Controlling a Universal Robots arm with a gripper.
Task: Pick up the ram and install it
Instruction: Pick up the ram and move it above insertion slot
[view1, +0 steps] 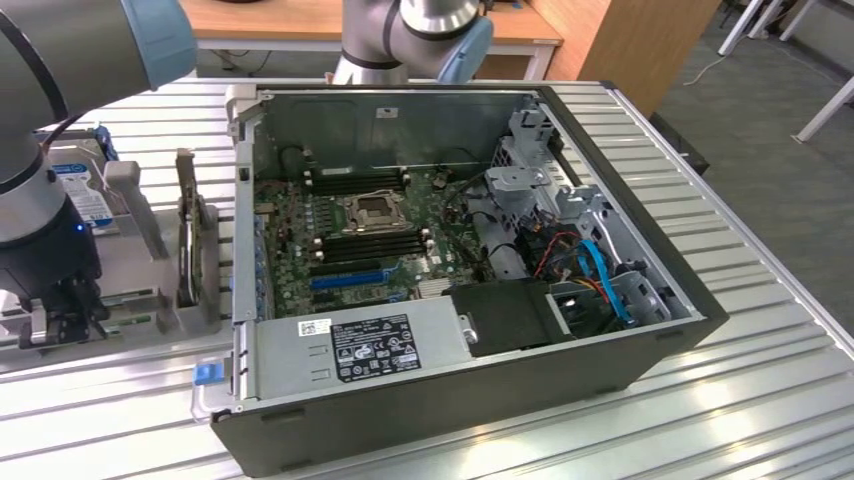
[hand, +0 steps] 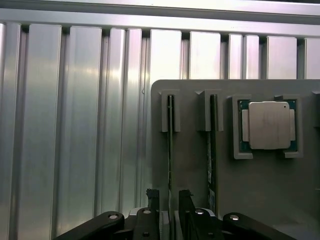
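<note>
The ram (hand: 171, 140) is a thin green stick standing on edge in a slot of a grey holder (hand: 192, 170). A second stick (hand: 212, 145) stands in the slot beside it. My gripper (hand: 169, 196) is open, with one black finger (hand: 152, 197) on each side of the first stick and a gap between the fingers and the board. In the exterior view the gripper (view1: 60, 318) hangs low over the grey holder (view1: 134, 300), to the exterior view's left of the open computer case (view1: 441, 400). The motherboard's black memory slots (view1: 374, 240) lie inside the case.
A processor chip (hand: 269, 125) sits in a recess of the holder beside the sticks. A hard drive (view1: 87, 190) and an upright dark board (view1: 187, 240) stand on the holder. The case has a power supply (view1: 360, 345), cables (view1: 587, 270) and a blue slot (view1: 350, 278). All rests on a ribbed metal table (hand: 75, 125).
</note>
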